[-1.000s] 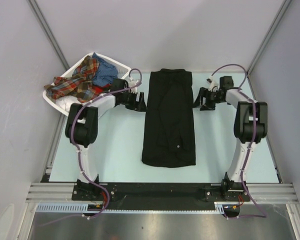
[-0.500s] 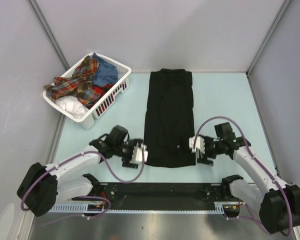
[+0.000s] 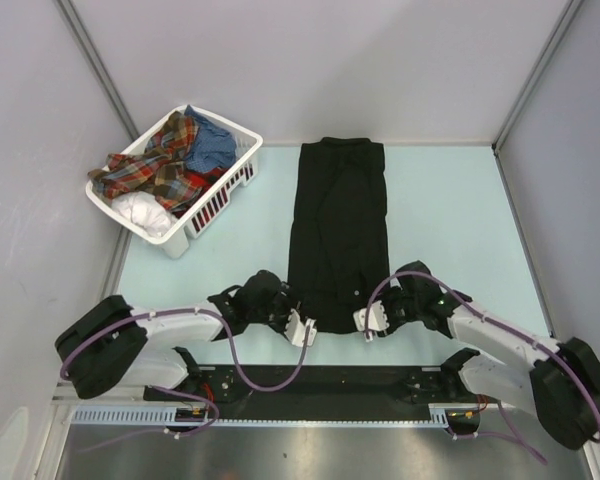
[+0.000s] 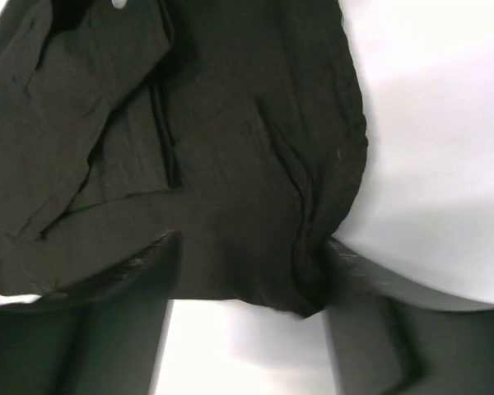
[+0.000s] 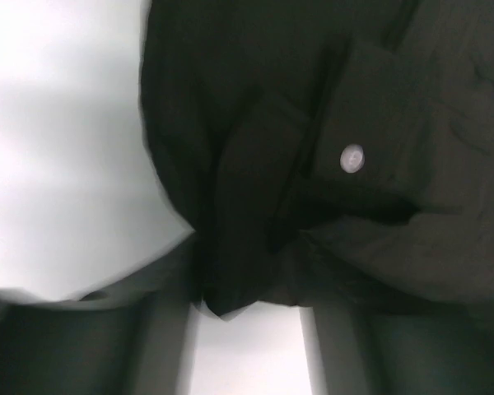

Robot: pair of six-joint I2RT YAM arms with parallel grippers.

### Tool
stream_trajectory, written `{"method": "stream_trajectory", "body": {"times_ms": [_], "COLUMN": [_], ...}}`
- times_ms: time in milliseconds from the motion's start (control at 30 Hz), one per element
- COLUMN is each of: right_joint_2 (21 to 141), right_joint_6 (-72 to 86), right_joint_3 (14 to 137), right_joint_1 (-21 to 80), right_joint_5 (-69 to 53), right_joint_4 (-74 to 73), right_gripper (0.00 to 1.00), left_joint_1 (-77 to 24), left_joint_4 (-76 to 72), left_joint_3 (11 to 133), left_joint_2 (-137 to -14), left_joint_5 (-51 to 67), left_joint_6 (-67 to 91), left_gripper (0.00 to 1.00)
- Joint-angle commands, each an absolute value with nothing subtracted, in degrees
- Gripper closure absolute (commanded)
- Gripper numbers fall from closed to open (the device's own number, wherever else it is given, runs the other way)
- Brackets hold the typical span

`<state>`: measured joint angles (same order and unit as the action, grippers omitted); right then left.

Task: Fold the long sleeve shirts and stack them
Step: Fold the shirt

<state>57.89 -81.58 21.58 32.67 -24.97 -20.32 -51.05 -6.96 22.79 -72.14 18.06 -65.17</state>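
Black long sleeve shirt [image 3: 338, 240] lies folded into a long narrow strip down the middle of the pale table [image 3: 450, 220], its near hem at the robot's side and its collar end at the far edge.

At the near hem both arms reach in low from either side. The left end effector [image 3: 302, 330] sits at the near left corner. In its wrist view its fingers [image 4: 140, 271] stand wide apart, astride the hem, with the flat, creased black cloth [image 4: 230, 164] spread between them and bare table showing just below the edge. Nothing is clamped.

The right end effector [image 3: 365, 322] sits at the near right corner. Its fingers [image 5: 169, 280] are apart too, with a bunched fold of the black cloth [image 5: 255, 206] filling the gap between them. Whether they press on that fold I cannot tell. A small pale button [image 5: 351, 158] shows on a cuff folded across the strip just beyond.

Farther back on the left, well apart from the black shirt, a white slatted basket [image 3: 215, 205] holds a red-orange plaid shirt [image 3: 155, 165], a blue shirt [image 3: 212, 148] and a white shirt [image 3: 140, 210], heaped loosely.
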Motion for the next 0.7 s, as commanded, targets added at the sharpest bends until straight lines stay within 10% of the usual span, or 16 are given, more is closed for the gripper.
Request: {"method": "stream_trajectory", "body": {"times_ms": [0,167,233,667], "right_joint_2": [64.9,60.5,56.1,39.4], "right_joint_6": [-79.5,-76.5,-74.1,-60.1], "right_joint_3": [20.6,24.0,25.3,26.9], "right_joint_1": [33.0,34.4,37.0,49.5], "right_joint_5": [-17.7,-17.8,-18.3,-15.2], "right_joint_4": [-11.7,-17.9,-24.7,-42.7], "right_gripper": [0.59,1.0,1.0,1.0], "left_joint_1": [-51.3,-51.5,-53.3,-59.8], "left_joint_4": [-8.7,1.7,8.2,21.2], "left_joint_3": [23.4,29.0,30.6,25.5], "left_joint_2": [-77.0,-74.6,-72.6,-56.8], "left_joint_5": [12.7,18.2,19.4,20.5], "left_joint_6": [-68.1,-65.2,-61.7,-55.8], "left_gripper": [0.4,0.89,1.0,1.0]}}
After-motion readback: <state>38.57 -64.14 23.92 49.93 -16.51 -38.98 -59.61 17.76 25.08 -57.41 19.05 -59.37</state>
